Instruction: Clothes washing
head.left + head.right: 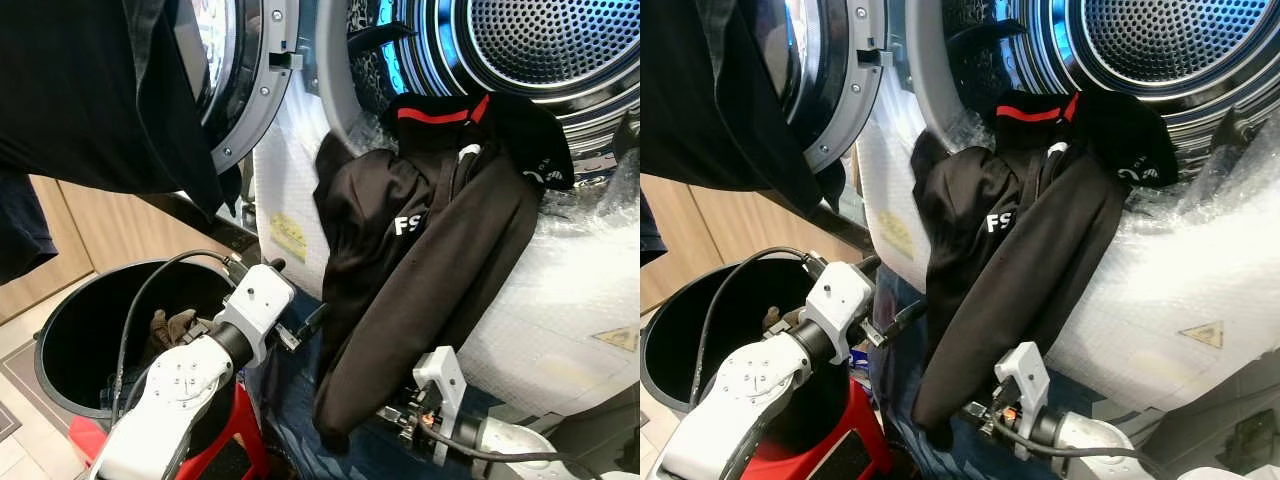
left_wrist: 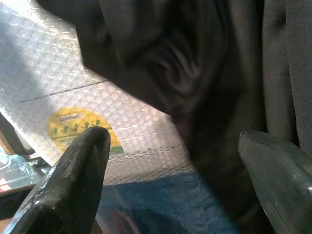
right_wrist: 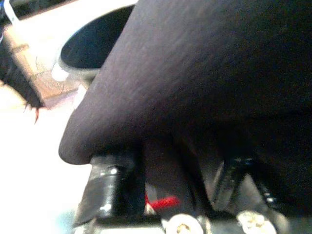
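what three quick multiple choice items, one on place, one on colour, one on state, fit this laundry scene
1. Where does the black jacket hang?
A. inside the bucket
B. over the lip of the drum opening
C. on the floor

2. What colour is the stripe at its collar?
A. red
B. yellow
C. green

3. How is the left end effector set?
A. shut on the jacket
B. shut on a sock
C. open

Answers: 1 B, it drapes from the drum down the washer front. 2 A, a red band shows. 3 C, its fingers stand apart.
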Motion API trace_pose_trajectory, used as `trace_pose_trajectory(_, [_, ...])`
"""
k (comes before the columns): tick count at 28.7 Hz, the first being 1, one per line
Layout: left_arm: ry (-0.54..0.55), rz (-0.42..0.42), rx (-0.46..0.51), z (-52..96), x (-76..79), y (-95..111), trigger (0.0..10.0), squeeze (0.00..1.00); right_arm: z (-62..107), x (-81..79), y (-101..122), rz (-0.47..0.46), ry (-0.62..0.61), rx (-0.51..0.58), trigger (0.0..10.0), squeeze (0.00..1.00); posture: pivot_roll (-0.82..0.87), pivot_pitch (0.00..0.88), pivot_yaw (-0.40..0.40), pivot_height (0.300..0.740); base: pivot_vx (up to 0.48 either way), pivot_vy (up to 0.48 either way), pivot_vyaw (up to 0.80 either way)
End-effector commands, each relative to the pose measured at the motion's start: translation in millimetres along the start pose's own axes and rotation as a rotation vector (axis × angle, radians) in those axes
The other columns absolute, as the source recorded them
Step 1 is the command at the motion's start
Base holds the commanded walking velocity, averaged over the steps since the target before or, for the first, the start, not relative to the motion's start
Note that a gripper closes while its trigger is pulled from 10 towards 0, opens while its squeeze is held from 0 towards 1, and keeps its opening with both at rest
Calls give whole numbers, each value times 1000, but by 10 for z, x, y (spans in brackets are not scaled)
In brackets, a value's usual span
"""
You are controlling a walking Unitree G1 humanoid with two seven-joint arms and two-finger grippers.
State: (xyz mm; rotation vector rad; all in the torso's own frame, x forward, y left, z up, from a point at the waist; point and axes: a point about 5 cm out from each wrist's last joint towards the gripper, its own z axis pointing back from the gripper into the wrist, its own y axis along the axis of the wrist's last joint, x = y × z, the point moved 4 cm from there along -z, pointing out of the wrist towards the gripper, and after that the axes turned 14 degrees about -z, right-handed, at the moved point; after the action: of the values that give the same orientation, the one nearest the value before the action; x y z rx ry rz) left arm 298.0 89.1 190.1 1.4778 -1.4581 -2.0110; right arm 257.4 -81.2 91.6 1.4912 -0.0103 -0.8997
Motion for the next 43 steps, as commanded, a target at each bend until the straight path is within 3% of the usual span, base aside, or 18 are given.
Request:
trace_pose_trajectory(1, [10, -17, 10, -29, -6, 38, 10000, 0, -139, -25, 149, -8, -18, 81, 0, 0, 170, 58, -132, 740, 0, 0, 0])
trace_pose_trajectory(5, [11, -17, 10, -25, -5, 41, 10000, 0, -355, -96, 344, -88, -27, 202, 0, 0, 183, 57, -133, 740, 0, 0, 0])
trace_pose_trajectory(6, [17, -18, 8, -21, -13, 42, 10000, 0, -476, -205, 483, -134, 16, 266, 0, 0, 190, 56, -135, 740, 0, 0, 0])
trace_pose_trajectory(9, [32, -25, 5, -10, -48, 40, 10000, 0, -603, -308, 622, -153, 54, 306, 0, 0, 197, 57, -134, 740, 0, 0, 0])
trace_pose_trajectory(15, [45, -30, 8, -12, -64, 48, 10000, 0, -663, -248, 733, -154, 12, 349, 0, 0, 204, 56, -142, 740, 0, 0, 0])
trace_pose_trajectory(20, [70, -37, 8, -12, -90, 54, 10000, 0, -570, -184, 1069, -146, -22, 470, 0, 0, 206, 54, -146, 740, 0, 0, 0])
trace_pose_trajectory(22, [132, -2, 56, 4, -200, 150, 10000, 0, -461, -77, 1427, -93, -74, 568, 0, 0, 199, 48, -146, 740, 0, 0, 0])
trace_pose_trajectory(23, [170, -7, 83, 11, -272, 213, 10000, 0, -445, -53, 1487, -69, -88, 576, 0, 0, 198, 46, -148, 740, 0, 0, 0])
trace_pose_trajectory(24, [329, -57, 167, 56, -552, 445, 10000, 0, -422, -31, 1580, -39, -94, 583, 0, 0, 202, 46, -154, 740, 0, 0, 0])
trace_pose_trajectory(26, [431, -66, 222, 105, -721, 592, 10000, 0, -412, -26, 1619, -30, -91, 586, 0, 0, 202, 46, -154, 740, 0, 0, 0])
trace_pose_trajectory(27, [502, -32, 278, 186, -897, 735, 10000, 0, -420, -24, 1609, -6, -89, 568, 0, 0, 217, 46, -161, 740, 0, 0, 0])
trace_pose_trajectory(28, [507, -28, 284, 219, -939, 758, 10000, 0, -424, -14, 1601, 5, -93, 561, 0, 0, 223, 48, -161, 740, 0, 0, 0])
trace_pose_trajectory(31, [471, -11, 186, 325, -908, 544, 10000, 0, -432, 34, 1605, -6, -108, 564, 0, 0, 235, 48, -157, 740, 0, 0, 0])
trace_pose_trajectory(32, [475, 6, 105, 394, -873, 342, 10000, 0, -433, 41, 1646, 3, -113, 573, 0, 0, 235, 48, -156, 740, 0, 0, 0])
trace_pose_trajectory(35, [503, 21, -23, 531, -822, 22, 10000, 0, -423, 46, 1755, 16, -113, 598, 0, 0, 241, 50, -153, 740, 0, 0, 0])
trace_pose_trajectory(38, [644, 127, -232, 925, -757, -583, 10000, 0, -378, -6, 2046, 71, -105, 657, 0, 0, 246, 48, -154, 740, 0, 0, 0])
trace_pose_trajectory(43, [751, 170, -275, 1114, -778, -712, 10000, 0, -345, -66, 2206, 114, -89, 689, 0, 0, 248, 47, -156, 740, 0, 0, 0])
